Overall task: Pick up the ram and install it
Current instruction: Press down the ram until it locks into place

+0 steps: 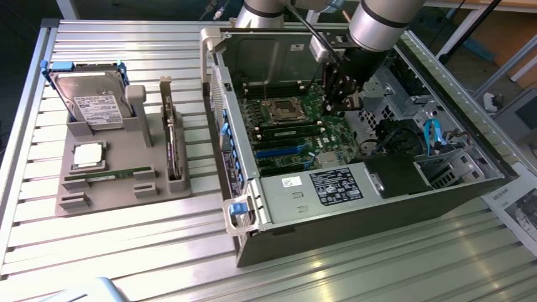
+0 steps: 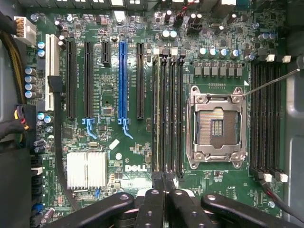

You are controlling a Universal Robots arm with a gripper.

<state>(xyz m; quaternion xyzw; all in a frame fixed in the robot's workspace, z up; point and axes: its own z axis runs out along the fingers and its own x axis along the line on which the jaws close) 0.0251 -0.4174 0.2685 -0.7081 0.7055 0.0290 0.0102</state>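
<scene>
One green ram stick (image 2: pixel 156 114) looks seated in the slot farthest from the empty processor socket (image 2: pixel 217 126), so the install seems nearly or fully done. A second green stick (image 1: pixel 109 176) lies in the grey tray (image 1: pixel 126 195) toward the desk's (image 1: pixel 126 251) edge at the exterior view's left. The hand (image 2: pixel 164 194) hovers over those slots, and it grips nothing; "DELL" (image 2: pixel 137 167) is printed on the board.

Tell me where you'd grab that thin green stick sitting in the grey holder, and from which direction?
Take the ram by its long top edge, near the middle, with the jaws closing on its two flat faces, coming straight down from above. It appears to stand on edge in a slot of the grey holder, so the holder's walls probably block just its two ends and leave that edge and the middle of its faces free.
</scene>
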